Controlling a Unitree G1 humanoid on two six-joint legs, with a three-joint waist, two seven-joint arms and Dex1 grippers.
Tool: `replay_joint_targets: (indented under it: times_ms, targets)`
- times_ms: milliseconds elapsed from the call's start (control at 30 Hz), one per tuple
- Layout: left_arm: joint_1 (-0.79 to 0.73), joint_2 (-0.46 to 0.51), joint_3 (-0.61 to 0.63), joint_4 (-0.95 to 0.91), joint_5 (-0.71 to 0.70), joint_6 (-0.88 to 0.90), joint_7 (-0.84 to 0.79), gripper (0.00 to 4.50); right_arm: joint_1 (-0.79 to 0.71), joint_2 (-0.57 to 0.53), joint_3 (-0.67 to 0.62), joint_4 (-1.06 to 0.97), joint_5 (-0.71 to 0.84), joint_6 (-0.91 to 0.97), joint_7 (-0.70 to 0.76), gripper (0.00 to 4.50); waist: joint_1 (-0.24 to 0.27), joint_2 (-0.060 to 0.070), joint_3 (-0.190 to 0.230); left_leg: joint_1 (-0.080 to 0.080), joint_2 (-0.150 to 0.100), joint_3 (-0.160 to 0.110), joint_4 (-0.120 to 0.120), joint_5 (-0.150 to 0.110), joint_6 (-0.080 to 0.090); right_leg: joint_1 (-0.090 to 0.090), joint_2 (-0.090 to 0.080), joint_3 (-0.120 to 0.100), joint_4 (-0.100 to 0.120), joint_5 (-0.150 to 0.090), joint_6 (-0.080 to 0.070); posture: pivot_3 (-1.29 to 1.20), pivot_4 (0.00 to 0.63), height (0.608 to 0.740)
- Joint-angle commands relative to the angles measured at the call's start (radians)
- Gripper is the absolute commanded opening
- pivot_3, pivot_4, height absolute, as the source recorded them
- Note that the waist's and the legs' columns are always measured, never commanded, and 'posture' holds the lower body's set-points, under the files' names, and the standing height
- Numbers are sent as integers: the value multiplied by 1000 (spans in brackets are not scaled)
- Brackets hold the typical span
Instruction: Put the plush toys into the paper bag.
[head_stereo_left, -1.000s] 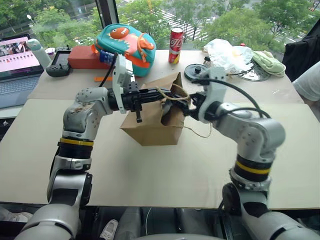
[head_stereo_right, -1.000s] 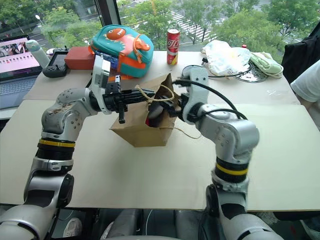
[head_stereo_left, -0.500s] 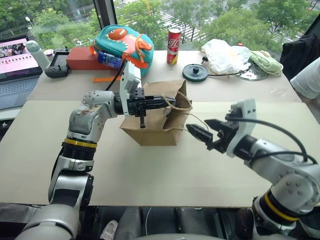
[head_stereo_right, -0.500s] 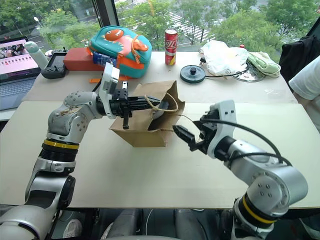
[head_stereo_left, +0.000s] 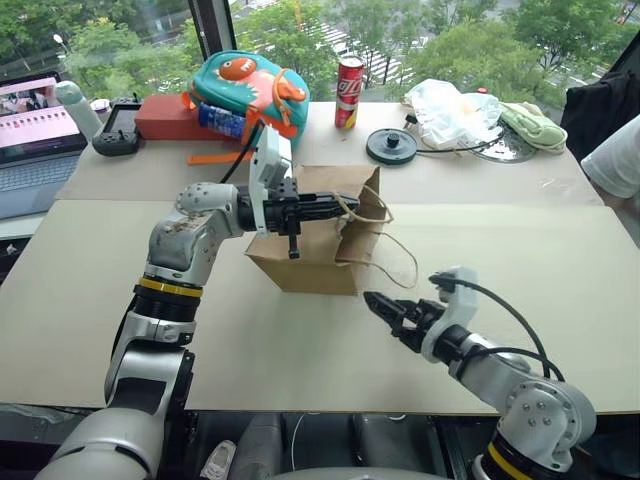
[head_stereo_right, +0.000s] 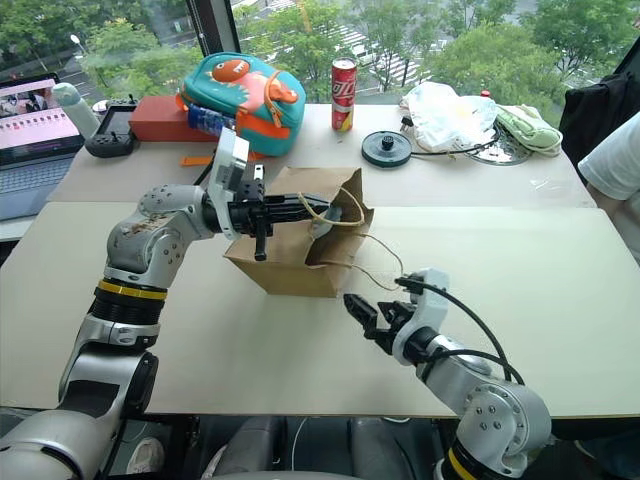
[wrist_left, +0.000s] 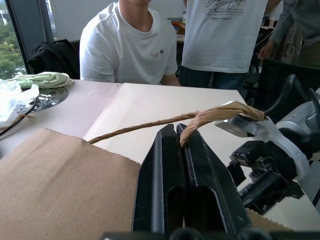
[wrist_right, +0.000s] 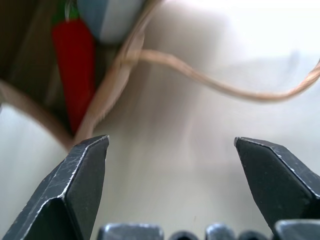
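Note:
The brown paper bag (head_stereo_left: 305, 255) sits tilted on the table with its mouth facing right. My left gripper (head_stereo_left: 338, 207) is shut on the bag's upper cord handle (wrist_left: 145, 126), holding the mouth open. The second handle loop (head_stereo_left: 405, 262) trails onto the table. Inside the mouth, the right wrist view shows the red chili pepper (wrist_right: 75, 70) and part of the grey-blue round toy (wrist_right: 107, 17). My right gripper (head_stereo_left: 385, 312) hangs open and empty just above the table, in front of the bag's mouth and a short way off it.
At the back stand a teal and orange backpack (head_stereo_left: 250, 88), a red can (head_stereo_left: 350, 90), a black round lid (head_stereo_left: 391, 145) and a white plastic bag (head_stereo_left: 455, 108). A laptop (head_stereo_left: 35, 140) sits far left. A person's sleeve (head_stereo_left: 615, 165) shows at the right edge.
My right gripper has drawn back out of the bag's mouth, sinking toward the table's near edge, still open. The left gripper keeps its hold on the handle.

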Motion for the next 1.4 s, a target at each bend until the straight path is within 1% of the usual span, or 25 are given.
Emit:
replay_joint_targets:
  times_ms: [33, 233, 400, 467, 567, 700, 800, 967, 1067, 1167, 1400]
  targets:
    - [-18, 1, 9, -9, 4, -23, -3, 0, -66, 194, -20, 50, 119, -116, -77, 4452, -2, 0, 0, 0, 0, 0, 0, 0, 0, 0, 0, 0, 0, 0, 0, 0, 150, 739]
    - [-22, 0, 8, -3, 6, -27, -3, 0, -112, 208, 43, 147, 274, -222, -237, 4452, -8, 0, 0, 1, 0, 0, 0, 0, 0, 0, 0, 0, 1, 0, 0, 0, 150, 739]
    - [-26, 0, 9, 0, 6, -29, 0, 0, -71, 155, 99, 165, 402, -274, -334, 4452, -8, 0, 0, -1, 0, 0, -1, 0, 0, 0, 0, 0, -1, 0, -1, 0, 150, 739]
    - [-26, 3, 11, 3, 7, -30, -1, 0, -45, 137, 108, 152, 481, -295, -384, 4452, -8, 0, 0, -2, 0, 0, -1, 0, 0, 0, 0, 0, -1, 0, -1, 0, 150, 739]
    - [-24, 4, 12, 5, 10, -31, 0, 0, 8, 80, 143, 98, 656, -328, -477, 4452, -5, 0, 0, -2, 0, -1, -1, 0, 0, 0, 0, 0, -2, 0, -1, 0, 150, 739]
    - [-22, 3, 11, 5, 11, -32, 1, 0, 61, 8, 226, 47, 875, -447, -612, 4452, -12, 0, 0, -3, 0, -1, -2, 0, 0, 0, 0, 0, -4, 0, -1, 0, 150, 739]
    - [-22, 3, 12, 6, 12, -33, 2, 0, 89, -35, 288, 25, 965, -520, -671, 4452, -20, 0, 0, -2, 0, 0, -1, 0, 0, 1, 0, 1, -4, 0, -1, 0, 150, 739]
    - [-21, 2, 14, 3, 14, -31, 2, 0, 94, -61, 372, 76, 954, -606, -688, 4452, -21, 0, 0, -2, 1, -1, -1, 0, 0, 1, 0, 1, -5, 0, 0, 0, 150, 739]
    - [-22, 2, 15, 2, 15, -30, 3, 0, 65, -53, 402, 146, 894, -654, -667, 4452, -21, 0, 0, -2, 1, -1, -1, 0, 0, 1, 0, 1, -5, 0, 0, 0, 150, 739]
    - [-24, 5, 16, 0, 16, -28, 4, 0, 36, -54, 385, 223, 820, -709, -634, 4452, -21, 0, 0, -2, 1, -1, -1, 0, 0, 1, 1, 1, -5, 0, -1, 0, 150, 739]
    - [-26, 8, 14, 0, 18, -26, 4, 0, 3, -62, 354, 313, 736, -776, -584, 4452, -20, 0, 0, -2, 0, -1, -1, 0, 0, 1, 0, 1, -5, 0, -1, 0, 150, 739]
